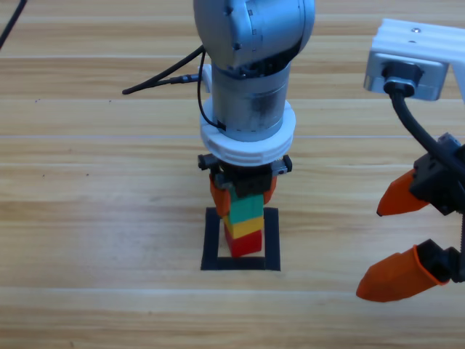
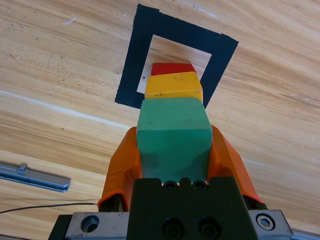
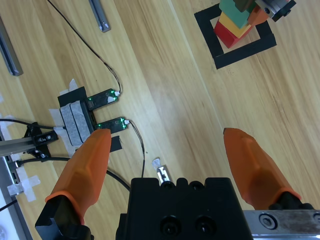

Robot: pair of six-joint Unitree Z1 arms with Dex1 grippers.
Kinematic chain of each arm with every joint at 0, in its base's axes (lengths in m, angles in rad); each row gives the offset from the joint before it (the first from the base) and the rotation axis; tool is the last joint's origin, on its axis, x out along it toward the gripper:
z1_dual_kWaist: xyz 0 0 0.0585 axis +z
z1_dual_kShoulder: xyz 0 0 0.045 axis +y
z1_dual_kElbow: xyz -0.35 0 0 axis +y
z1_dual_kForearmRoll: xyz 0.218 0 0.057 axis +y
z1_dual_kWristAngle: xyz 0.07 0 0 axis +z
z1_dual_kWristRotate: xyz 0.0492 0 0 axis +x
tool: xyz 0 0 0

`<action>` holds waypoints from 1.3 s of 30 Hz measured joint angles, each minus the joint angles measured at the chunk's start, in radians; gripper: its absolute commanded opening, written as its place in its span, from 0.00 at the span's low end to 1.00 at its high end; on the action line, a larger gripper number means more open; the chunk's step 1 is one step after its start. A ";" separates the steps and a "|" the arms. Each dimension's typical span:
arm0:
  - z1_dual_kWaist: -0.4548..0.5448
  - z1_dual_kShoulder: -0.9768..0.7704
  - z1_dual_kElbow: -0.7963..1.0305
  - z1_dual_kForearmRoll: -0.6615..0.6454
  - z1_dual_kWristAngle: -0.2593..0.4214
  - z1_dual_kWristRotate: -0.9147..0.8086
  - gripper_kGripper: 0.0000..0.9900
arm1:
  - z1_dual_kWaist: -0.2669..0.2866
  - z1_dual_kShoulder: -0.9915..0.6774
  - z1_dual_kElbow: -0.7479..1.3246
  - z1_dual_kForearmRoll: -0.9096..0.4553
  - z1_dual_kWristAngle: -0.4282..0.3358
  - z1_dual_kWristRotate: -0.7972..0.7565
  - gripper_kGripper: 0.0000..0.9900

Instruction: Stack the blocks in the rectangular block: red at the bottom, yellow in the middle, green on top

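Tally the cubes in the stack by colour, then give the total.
red cube: 1
yellow cube: 1
teal-green cube: 1, between the jaws of the left tool
Total: 3 cubes, stacked inside the black tape square.

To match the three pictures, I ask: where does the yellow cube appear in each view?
High view: yellow cube low centre, between red and green.
Left wrist view: centre, upper half, beyond the green cube.
Right wrist view: top right corner.
Shared landmark: the black tape square around the stack.
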 measured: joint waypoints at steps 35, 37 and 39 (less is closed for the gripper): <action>-0.171 -0.610 0.248 -0.059 0.507 0.275 1.00 | 0.000 -0.007 0.001 0.000 0.003 -0.002 1.00; -0.190 -0.687 0.445 -0.218 0.515 0.367 1.00 | 0.000 -0.008 0.001 0.000 -0.001 -0.002 1.00; -0.200 -0.786 0.727 -0.492 0.514 0.508 1.00 | 0.000 -0.009 0.001 0.000 -0.013 -0.002 1.00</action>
